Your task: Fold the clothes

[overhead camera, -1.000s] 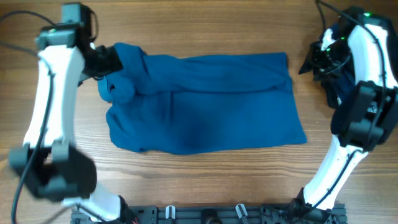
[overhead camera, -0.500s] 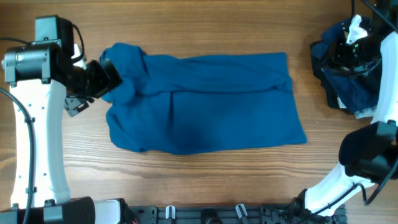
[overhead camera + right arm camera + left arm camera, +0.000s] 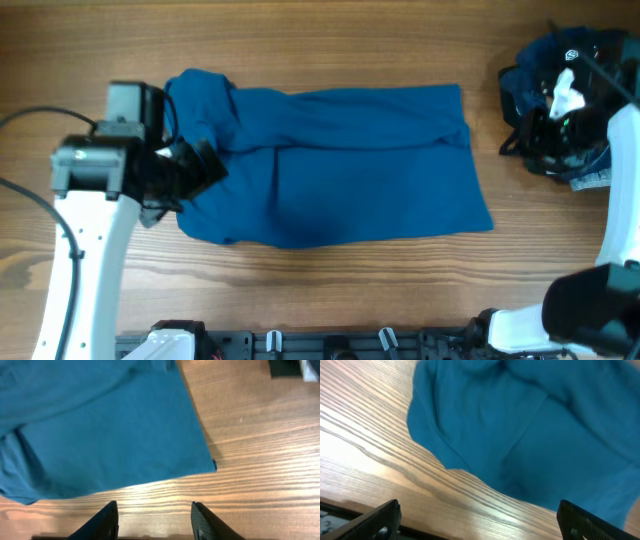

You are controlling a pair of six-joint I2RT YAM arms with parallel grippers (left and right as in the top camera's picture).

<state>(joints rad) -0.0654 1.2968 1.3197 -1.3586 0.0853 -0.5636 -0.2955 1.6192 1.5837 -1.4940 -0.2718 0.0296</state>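
The medium-blue shirt lies flat in a rough rectangle in the middle of the table, with a bunched lump at its far left corner. My left gripper hovers over the shirt's left edge. In the left wrist view its fingers are wide open and empty, with the shirt beyond them. My right gripper is to the right of the shirt, above the dark garments. In the right wrist view it is open and empty over bare wood, near the shirt's front right corner.
A pile of dark navy and black garments lies at the far right of the table, and its edge also shows in the right wrist view. The wooden table shows bare in front of the shirt. A black rail runs along the front edge.
My left arm has moved from the shirt's far left corner toward the front, along its left edge. My right arm has shifted toward the front over the dark pile. The shirt has not moved.
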